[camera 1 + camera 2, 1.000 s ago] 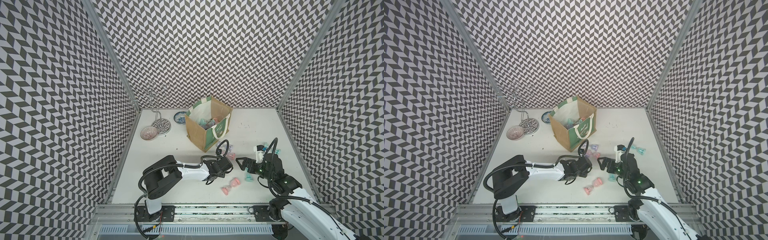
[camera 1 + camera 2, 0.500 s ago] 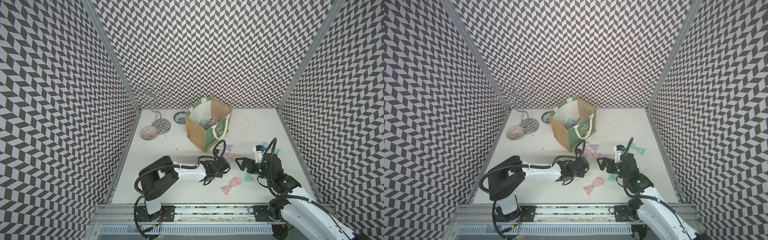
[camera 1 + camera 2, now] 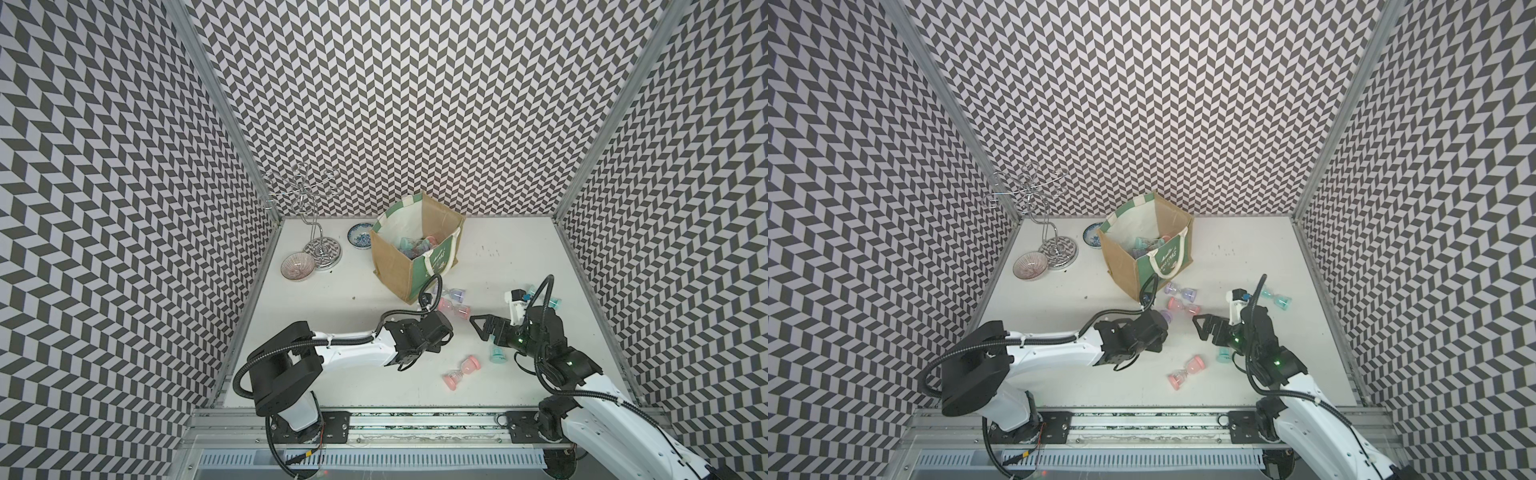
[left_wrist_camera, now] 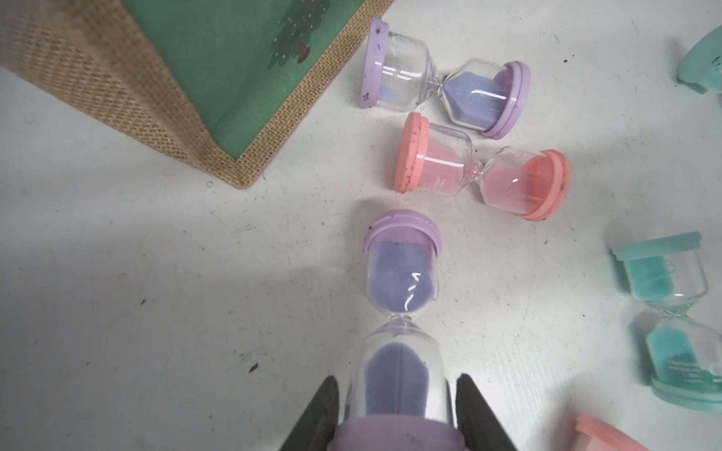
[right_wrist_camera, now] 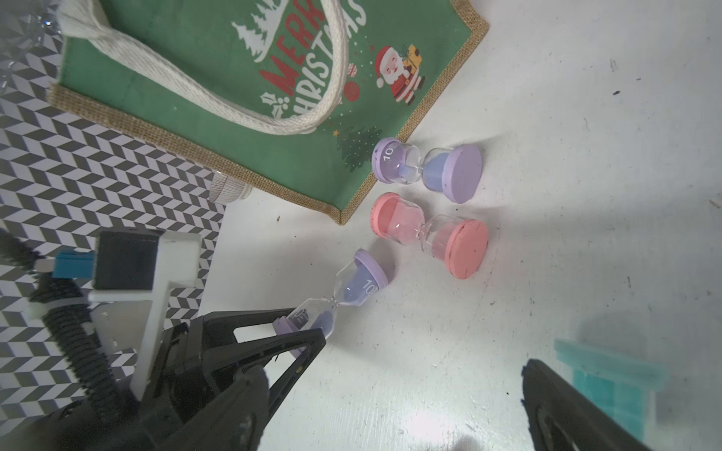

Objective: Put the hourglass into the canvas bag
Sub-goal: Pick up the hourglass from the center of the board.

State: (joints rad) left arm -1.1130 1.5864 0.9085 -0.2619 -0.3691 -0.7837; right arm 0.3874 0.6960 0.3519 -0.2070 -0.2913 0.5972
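Observation:
A purple hourglass (image 4: 400, 273) juts out from my left gripper (image 4: 398, 384), whose jaws are shut on its near bulb and cap. It also shows in the right wrist view (image 5: 357, 283) and in a top view (image 3: 1166, 316), just in front of the canvas bag (image 3: 395, 266). The bag stands open with several hourglasses (image 3: 415, 245) inside. My right gripper (image 3: 484, 332) hovers open to the right of the left one, holding nothing. A purple hourglass (image 3: 451, 294) and a pink hourglass (image 3: 453, 308) lie beside the bag.
Another pink hourglass (image 3: 461, 372) lies near the front, with teal ones beside my right arm (image 3: 496, 355) and further right (image 3: 544, 299). At the back left stand a wire stand (image 3: 318, 245), a pink bowl (image 3: 297, 267) and a blue dish (image 3: 360, 241).
My left gripper has closed on the purple hourglass and drawn back slightly to the left with it. The right arm has stayed still.

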